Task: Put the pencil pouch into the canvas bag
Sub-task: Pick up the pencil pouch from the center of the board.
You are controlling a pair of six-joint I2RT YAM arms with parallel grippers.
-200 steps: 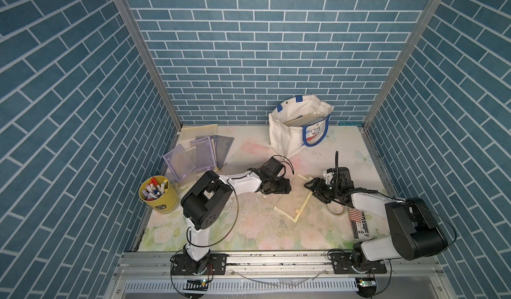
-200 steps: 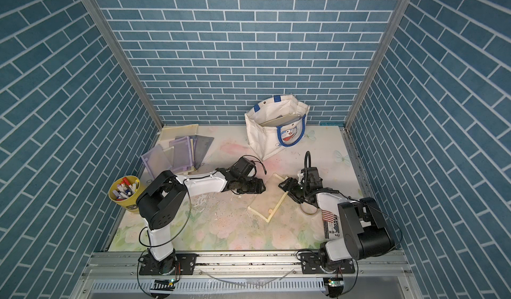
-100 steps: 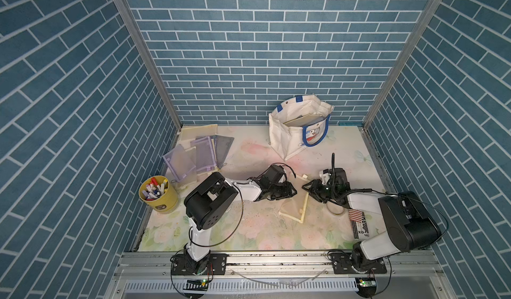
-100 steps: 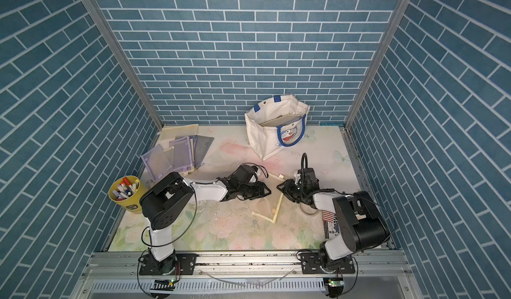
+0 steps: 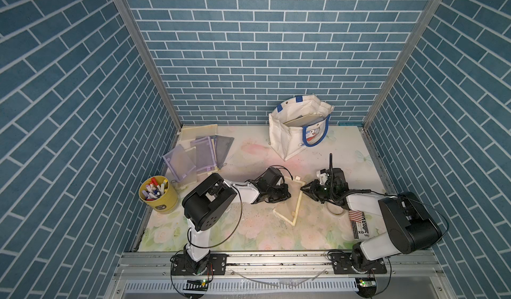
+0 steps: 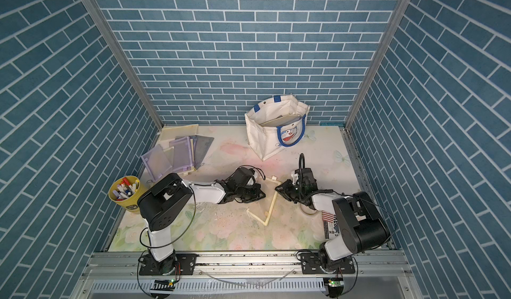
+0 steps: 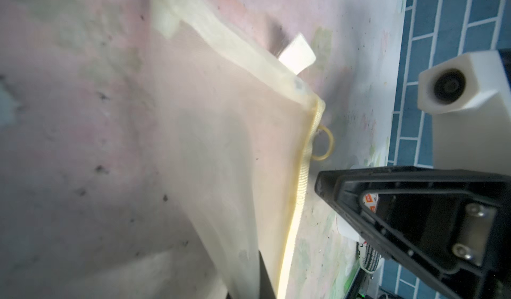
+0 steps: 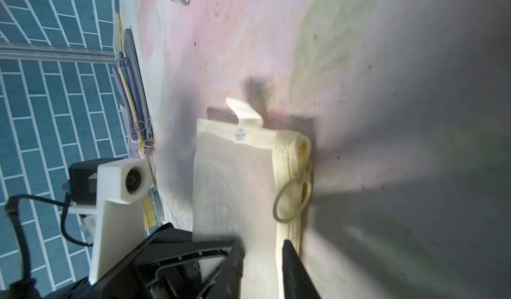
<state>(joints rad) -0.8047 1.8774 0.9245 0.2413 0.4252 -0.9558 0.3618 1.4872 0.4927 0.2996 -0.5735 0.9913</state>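
Cream mesh pencil pouch (image 5: pixel 289 205) lies mid floral desk (image 5: pixel 249 228); left gripper (image 5: pixel 285 197) jaws clamped on its nine o'clock edge, right gripper (image 5: pixel 304 188) jaws straddling the two o'clock zip, grip unclear. This looks like readying a two-armed lift toward the blue-handled cream canvas bag (image 5: pixel 284 142), at one o'clock.

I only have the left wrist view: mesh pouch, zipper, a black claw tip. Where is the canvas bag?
Observer: In both top views, the bag stands at the far end, beyond the pouch and apart from it.
Operator: Is its mouth open?
Observer: Yes, it opens upward, and a flat item leans inside.
Operator: What is that black claw doing?
Observer: In the right wrist view, the right claw straddles the pouch's zipper edge, with its fingers apart.
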